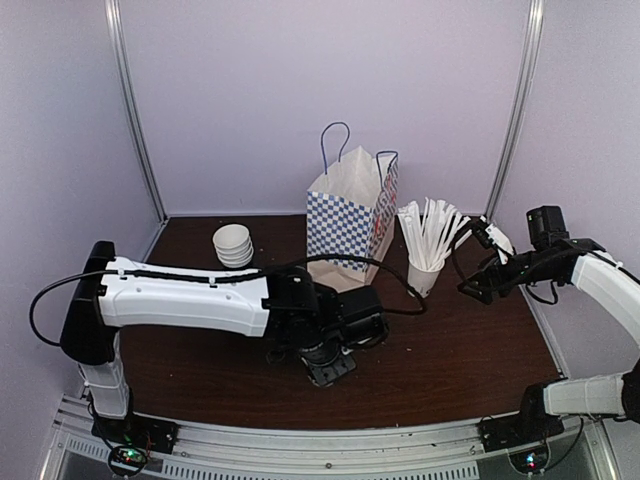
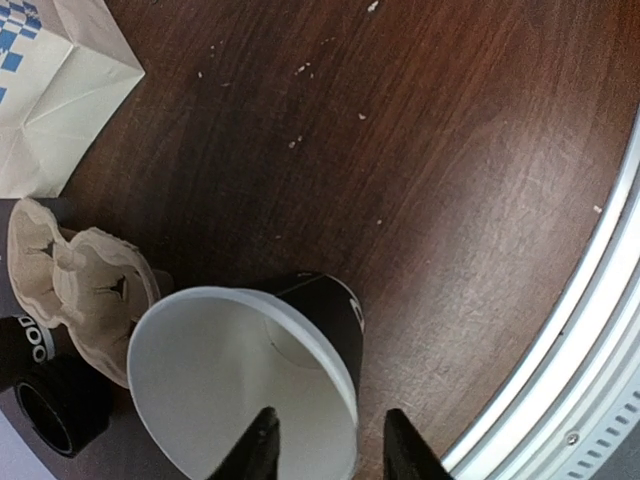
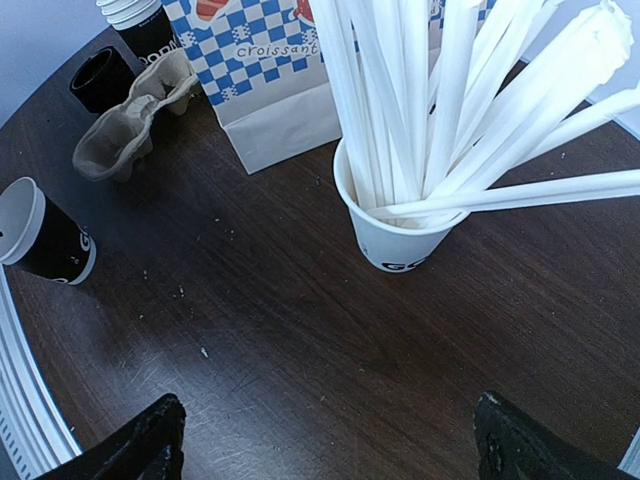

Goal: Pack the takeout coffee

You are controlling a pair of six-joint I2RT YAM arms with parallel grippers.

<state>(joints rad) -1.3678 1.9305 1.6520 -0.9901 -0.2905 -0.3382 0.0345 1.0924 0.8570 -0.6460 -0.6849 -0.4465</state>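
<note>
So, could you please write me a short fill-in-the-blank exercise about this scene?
The checkered bag carries the printed word ___.
The black cup at the left pincer has no ___.
The cardboard carrier holds ___ cups.
The right pincer stands ___.
Missing words: croissant; lid; no; open.

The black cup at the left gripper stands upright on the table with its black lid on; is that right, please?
Not quite: the black cup has no lid; its white inside shows in the left wrist view. It does stand upright on the table at the left gripper.
</note>
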